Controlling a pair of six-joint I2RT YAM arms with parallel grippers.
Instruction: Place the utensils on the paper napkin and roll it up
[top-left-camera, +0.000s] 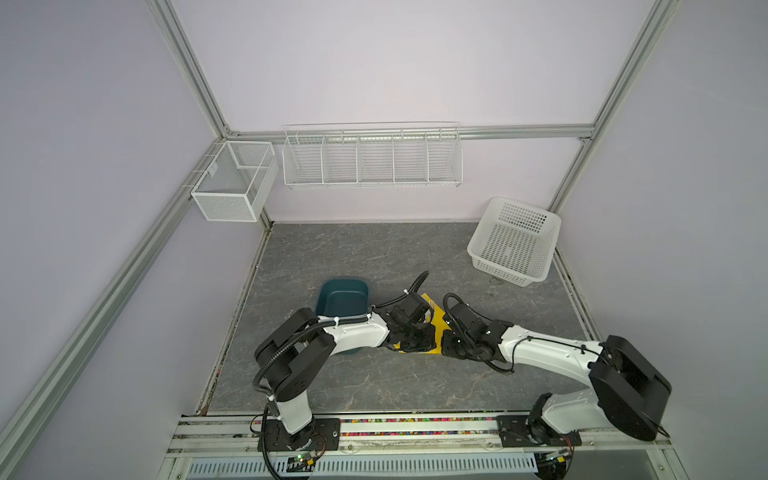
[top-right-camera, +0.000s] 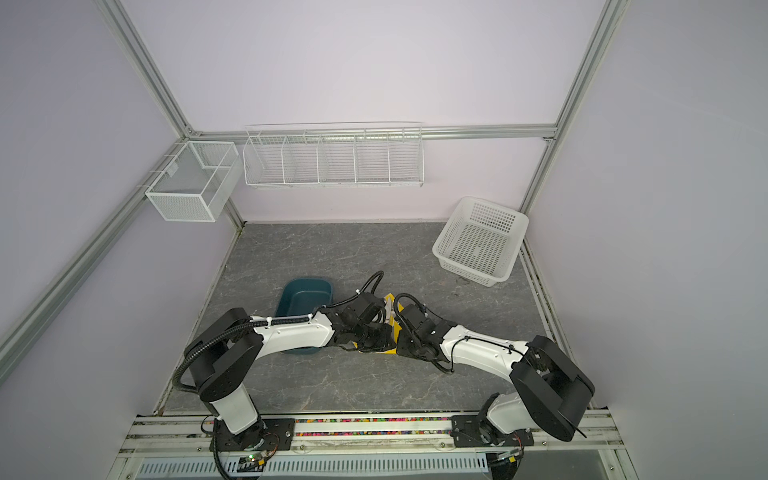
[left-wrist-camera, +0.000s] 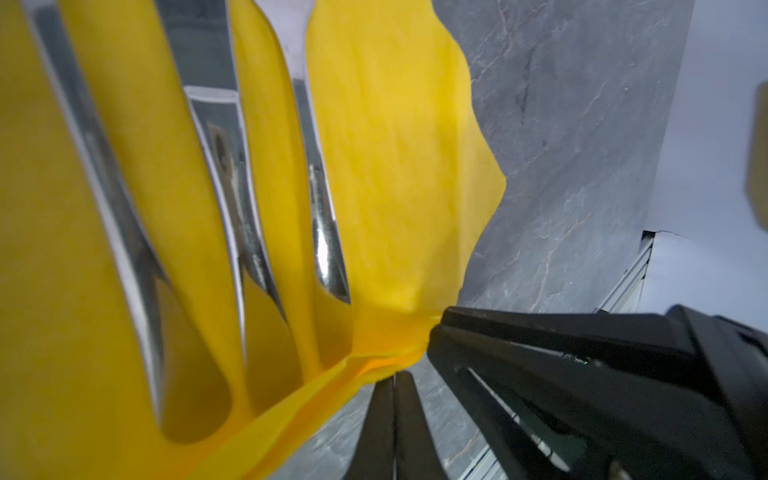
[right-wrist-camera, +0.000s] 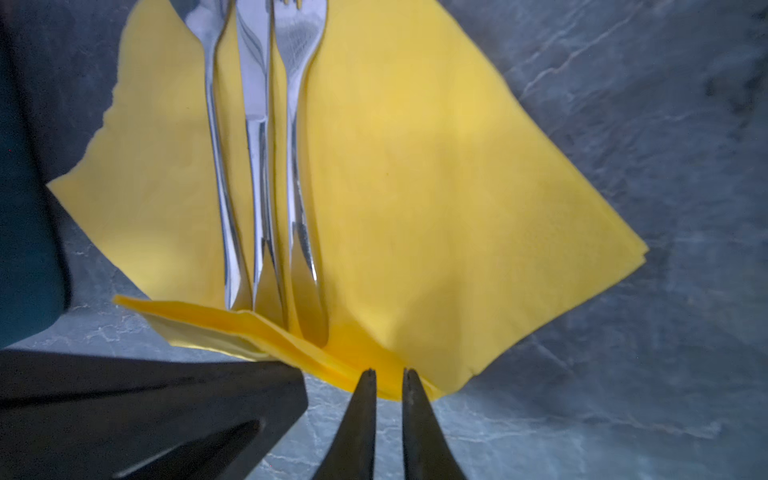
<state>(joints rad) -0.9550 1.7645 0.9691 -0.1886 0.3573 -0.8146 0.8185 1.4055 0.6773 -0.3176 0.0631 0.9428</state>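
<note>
Left gripper (left-wrist-camera: 395, 374): my fingers pinched shut on the lifted edge of the napkin (right-wrist-camera: 415, 187). Right gripper (right-wrist-camera: 389, 370) nips it alongside, barely parted. Utensils (right-wrist-camera: 255, 145) lie side by side on it.

- And the paper napkin (top-left-camera: 437, 326) is mostly buried under the left arm (top-left-camera: 357, 334) and right arm (top-left-camera: 540, 349) in both top views, yellow slivers only.
- The utensils (right-wrist-camera: 255, 166): heads run off the right wrist picture.
- The teal tray (top-left-camera: 343, 301), beside the napkin: near end behind the left arm.
</note>
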